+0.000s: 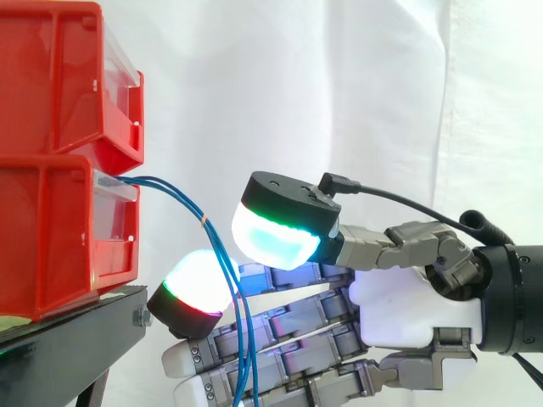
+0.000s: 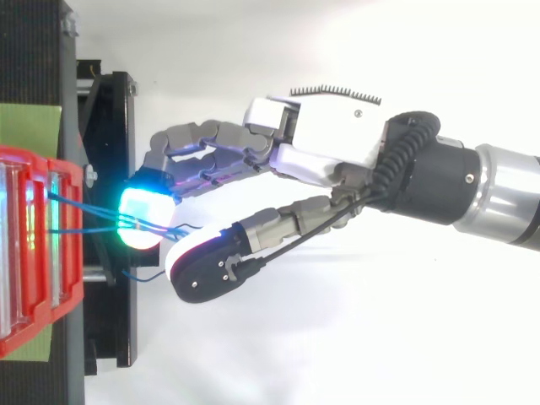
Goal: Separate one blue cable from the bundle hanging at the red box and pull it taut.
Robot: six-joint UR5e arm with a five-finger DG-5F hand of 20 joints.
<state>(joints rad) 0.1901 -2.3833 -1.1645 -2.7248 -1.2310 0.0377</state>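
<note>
Several thin blue cables (image 1: 236, 284) come out of the lower red bin (image 1: 51, 237) and hang down past the black stand (image 1: 76, 335). My hand (image 1: 407, 305) reaches in from the right with its fingers stretched toward them. The cables fall between a glowing fingertip (image 1: 197, 288) on their left and the thumb pad (image 1: 276, 236) on their right. Seen from above, the blue cables (image 2: 101, 214) lie across a cyan fingertip (image 2: 139, 219), and the thumb (image 2: 207, 261) stands apart beside them. The hand (image 2: 337, 135) is open, and no single cable is pinched.
A second red bin (image 1: 59, 76) is stacked on the lower one. From above, the red bin (image 2: 38, 245) sits at the left on the black stand (image 2: 114, 169). A white curtain hangs behind.
</note>
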